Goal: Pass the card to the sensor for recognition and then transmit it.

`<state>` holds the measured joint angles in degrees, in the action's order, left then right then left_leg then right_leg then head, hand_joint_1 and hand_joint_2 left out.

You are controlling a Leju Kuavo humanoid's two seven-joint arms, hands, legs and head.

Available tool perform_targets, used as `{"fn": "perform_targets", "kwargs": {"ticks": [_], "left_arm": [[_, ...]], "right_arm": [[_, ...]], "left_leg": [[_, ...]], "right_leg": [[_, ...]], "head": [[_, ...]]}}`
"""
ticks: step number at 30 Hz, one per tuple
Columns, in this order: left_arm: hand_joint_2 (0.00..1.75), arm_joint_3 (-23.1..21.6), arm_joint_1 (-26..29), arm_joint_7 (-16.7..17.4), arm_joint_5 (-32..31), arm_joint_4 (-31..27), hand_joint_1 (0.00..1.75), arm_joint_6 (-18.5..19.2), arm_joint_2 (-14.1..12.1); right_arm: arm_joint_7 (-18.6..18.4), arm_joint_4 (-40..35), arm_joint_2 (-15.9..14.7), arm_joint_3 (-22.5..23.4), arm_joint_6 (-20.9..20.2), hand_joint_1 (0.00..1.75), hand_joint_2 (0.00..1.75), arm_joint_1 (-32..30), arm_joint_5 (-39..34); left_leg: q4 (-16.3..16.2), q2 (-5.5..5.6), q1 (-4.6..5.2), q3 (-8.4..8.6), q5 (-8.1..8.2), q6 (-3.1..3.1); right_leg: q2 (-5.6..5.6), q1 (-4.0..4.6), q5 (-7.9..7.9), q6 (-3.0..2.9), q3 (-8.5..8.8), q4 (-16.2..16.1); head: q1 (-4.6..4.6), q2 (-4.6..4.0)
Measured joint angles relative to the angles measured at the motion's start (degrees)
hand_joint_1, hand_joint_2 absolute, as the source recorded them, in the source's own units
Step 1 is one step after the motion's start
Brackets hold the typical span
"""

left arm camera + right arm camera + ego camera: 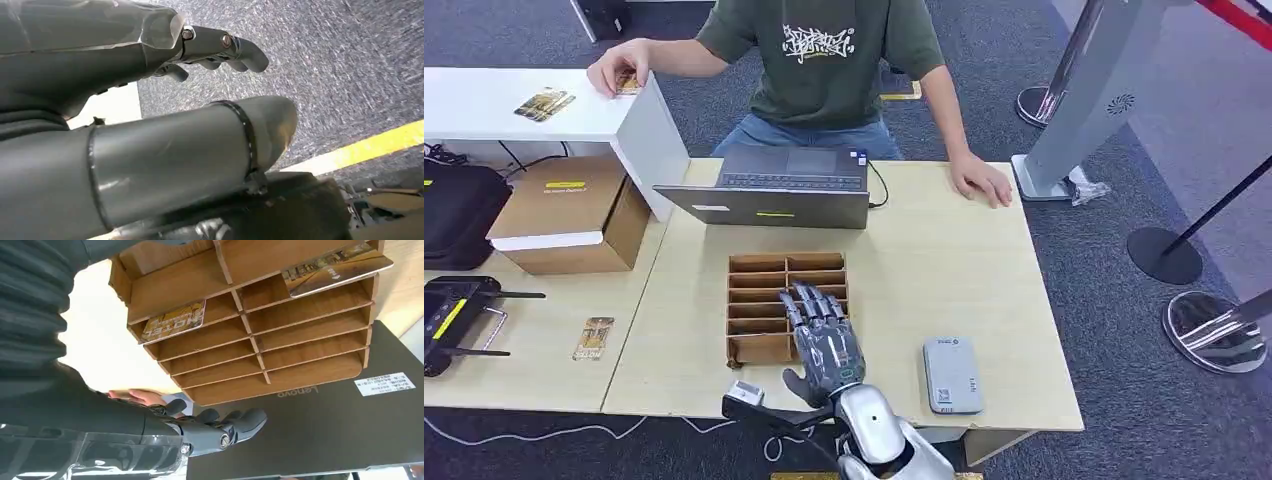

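- In the head view, at the far left of the frame, a loose card (594, 338) is lying on the pale table (944, 270), well apart from everything the robot is reaching for; cannot tell whether it is the task's card.
- At the centre, a wooden slotted rack (769, 300) is sitting just below a dark laptop (774, 195); the right hand (824, 335) is hovering over the rack's lower right slots, fingers stretched apart and holding nothing.
- In the right wrist view, two cards are lying flat in the rack; the nearer card (174, 321) is sitting apart from the fingertips (250, 419), not touching them.
- The step in hand appears to be the reach to pick a card; next, the fingers would need to be lowering into a slot and pinching a card edge.
- To the right, the grey sensor (952, 374) is waiting near the table's lower edge.
- In the left wrist view, the left hand (210, 50) is hanging over carpet, fingers curling loosely, gripping nothing.
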<state>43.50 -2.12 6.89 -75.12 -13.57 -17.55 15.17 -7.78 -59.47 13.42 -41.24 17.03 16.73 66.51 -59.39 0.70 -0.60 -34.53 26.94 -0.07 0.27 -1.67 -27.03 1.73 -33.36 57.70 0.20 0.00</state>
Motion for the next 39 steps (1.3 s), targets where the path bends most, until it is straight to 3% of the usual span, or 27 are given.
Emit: {"fn": "perform_targets", "kwargs": {"ticks": [24,39], "left_arm": [[0.00,-0.1,0.0,0.1,-1.4,0.0,0.00,0.2,-0.5],[0.00,-0.1,-0.2,2.6,-1.3,0.0,0.00,0.8,0.0]], "right_arm": [[-2.4,6.1,1.8,-1.8,-0.1,0.00,1.75,4.2,4.3],[-3.0,8.4,2.3,-1.9,-2.1,0.00,1.75,4.8,6.2]], "left_leg": [[0.0,0.00,0.00,0.00,0.00,0.00],[0.0,0.00,0.00,0.00,0.00,0.00]], "right_leg": [[0.00,0.00,0.00,0.00,0.00,0.0],[0.00,0.00,0.00,0.00,0.00,0.0]], "head": [[0.00,0.00],[0.00,0.00]]}}
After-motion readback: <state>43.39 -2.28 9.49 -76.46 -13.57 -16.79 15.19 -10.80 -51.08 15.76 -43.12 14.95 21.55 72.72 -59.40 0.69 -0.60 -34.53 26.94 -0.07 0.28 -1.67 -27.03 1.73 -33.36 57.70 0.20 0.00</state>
